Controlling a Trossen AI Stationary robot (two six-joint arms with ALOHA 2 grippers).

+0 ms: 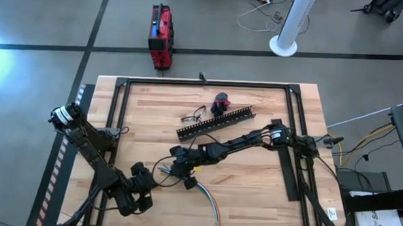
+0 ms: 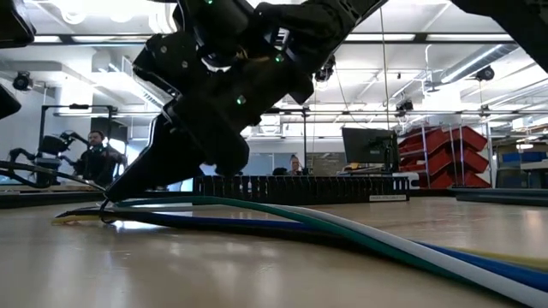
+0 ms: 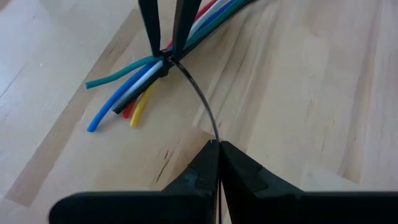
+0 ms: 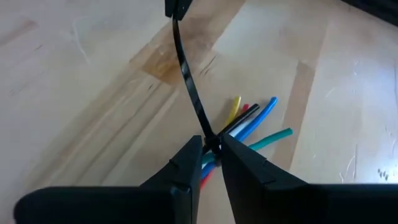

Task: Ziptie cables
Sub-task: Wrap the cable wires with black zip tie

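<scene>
The cables (image 3: 205, 18), thin wires in green, white, blue, red, yellow and black, lie on the wooden table near its front middle (image 1: 208, 202). Their loose ends (image 4: 261, 115) fan out. The ziptie (image 3: 202, 99), a thin black strip, is looped round the bundle close to those ends, and its tail (image 4: 186, 74) arcs away from the loop. My left gripper (image 3: 217, 149) is shut on the tail. My right gripper (image 4: 211, 155) is closing on the bundle at the loop. In the high view both grippers meet at the front (image 1: 161, 179). My left gripper pinches the ziptie's tail (image 3: 214, 134) between its two fingertips, well away from the loop. The strip runs in a gentle curve from the fingers to the bundle, clear of the table. My right gripper is closing on the cables at the ziptie's loop (image 4: 211, 144) with its two fingers (image 3: 149, 25), slanting down from the table's right and far side. The fingers lie across the bundle. The cables rest on the table, their short ends sticking out past the fingers.
A long black slotted duct (image 1: 218, 124) lies slanting at the table's middle, with a red-and-black lump (image 1: 221, 102) and a small dark wire tangle (image 1: 193, 115) behind it. A flat black strip (image 1: 287, 171) lies at the right. Black frame rails (image 1: 120, 109) border the table.
</scene>
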